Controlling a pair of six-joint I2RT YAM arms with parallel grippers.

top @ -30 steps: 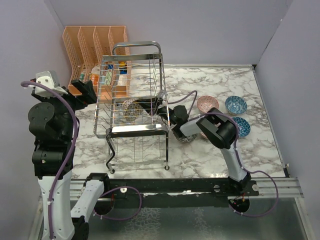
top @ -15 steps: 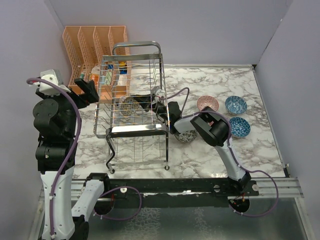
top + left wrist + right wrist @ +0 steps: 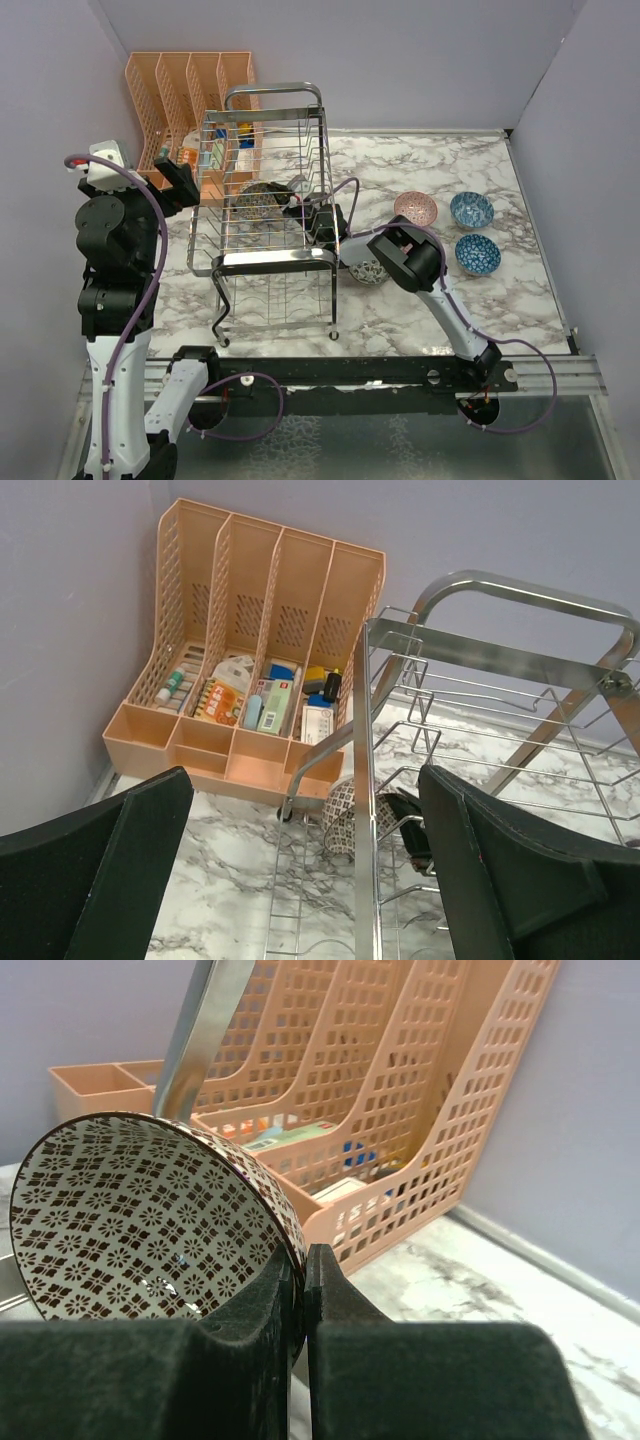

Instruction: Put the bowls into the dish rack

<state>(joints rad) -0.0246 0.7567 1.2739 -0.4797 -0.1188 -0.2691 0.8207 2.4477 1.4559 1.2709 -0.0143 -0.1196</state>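
right gripper [image 3: 303, 1260] pinches black-and-white bowl [image 3: 150, 1220] rim inside dish rack [image 3: 270, 120], unreleased; left gripper [image 3: 300, 875] wide open; pink bowl [image 3: 415, 207], blue bowls [image 3: 471, 209], grey bowl [image 3: 368, 271] wait on table [image 3: 520, 300]

Soft, even light fell from above, leaving faint shadows under the large chrome wire-grid dish rack [image 3: 265, 200] on the white marbled table [image 3: 400, 310] and streaks of glare along its looped handle bar [image 3: 520, 585]. In the left wrist view the black fingers [image 3: 100, 880] of the left gripper [image 3: 305, 780] looked dark and soft-edged, and the wires leaned outward toward the frame edges. In the right wrist view the fingers [image 3: 140, 1380] of the right gripper [image 3: 303, 1260] were a blurred, unlit mass, the black-and-white patterned ceramic bowl [image 3: 140, 1220] was sharp, and the orange plastic slotted organizer [image 3: 400, 1110] behind was slightly soft.
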